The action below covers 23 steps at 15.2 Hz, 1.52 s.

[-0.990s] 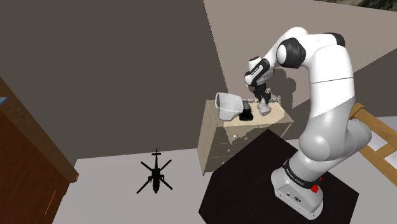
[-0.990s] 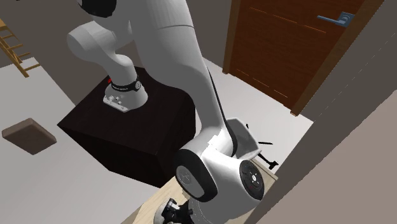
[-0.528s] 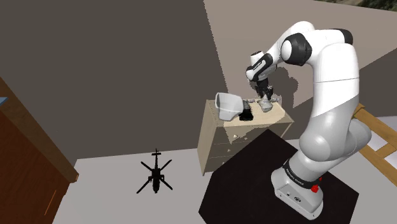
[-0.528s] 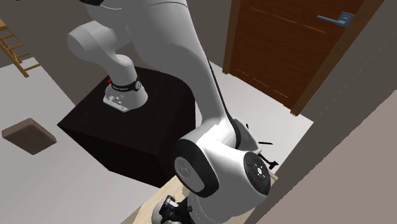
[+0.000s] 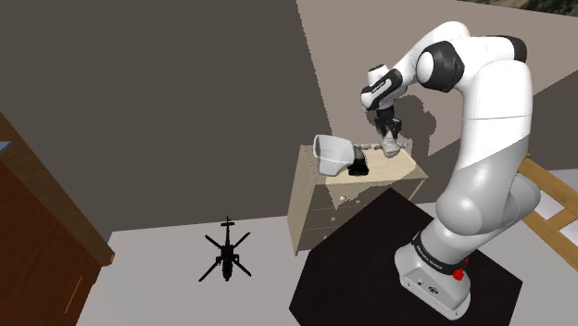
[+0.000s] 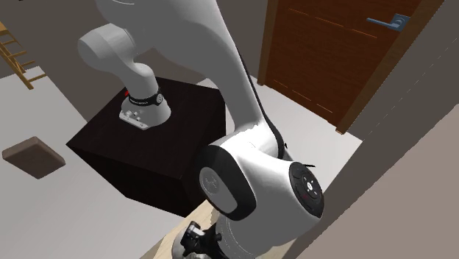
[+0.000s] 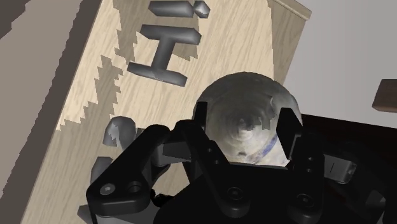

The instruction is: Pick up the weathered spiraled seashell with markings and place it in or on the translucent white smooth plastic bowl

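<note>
Grey seashell (image 7: 243,95) — snug in gripper (image 7: 245,116)

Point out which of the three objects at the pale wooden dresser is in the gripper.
The grey spiraled seashell, clasped in the black two-finger gripper; the white bowl and the small black object rest on the pale wooden dresser.
</note>
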Tool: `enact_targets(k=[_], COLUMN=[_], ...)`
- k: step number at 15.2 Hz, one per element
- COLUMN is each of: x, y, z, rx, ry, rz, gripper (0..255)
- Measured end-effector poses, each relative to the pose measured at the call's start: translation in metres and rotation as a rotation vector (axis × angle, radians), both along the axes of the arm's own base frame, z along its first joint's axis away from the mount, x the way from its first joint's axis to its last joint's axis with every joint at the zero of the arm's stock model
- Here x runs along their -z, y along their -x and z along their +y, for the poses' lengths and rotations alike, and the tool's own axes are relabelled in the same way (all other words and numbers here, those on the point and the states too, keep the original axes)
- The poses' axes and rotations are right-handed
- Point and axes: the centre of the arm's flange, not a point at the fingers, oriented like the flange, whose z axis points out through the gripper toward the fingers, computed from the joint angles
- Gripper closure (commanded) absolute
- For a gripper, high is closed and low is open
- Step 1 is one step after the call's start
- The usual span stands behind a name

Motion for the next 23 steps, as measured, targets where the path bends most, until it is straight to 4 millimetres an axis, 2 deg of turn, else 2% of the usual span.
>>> enact_targets(k=[23], x=[-0.121], y=[0.0], z=[0.0], rx=[0.0], ry=[0.0], rz=[0.0], gripper=[255])
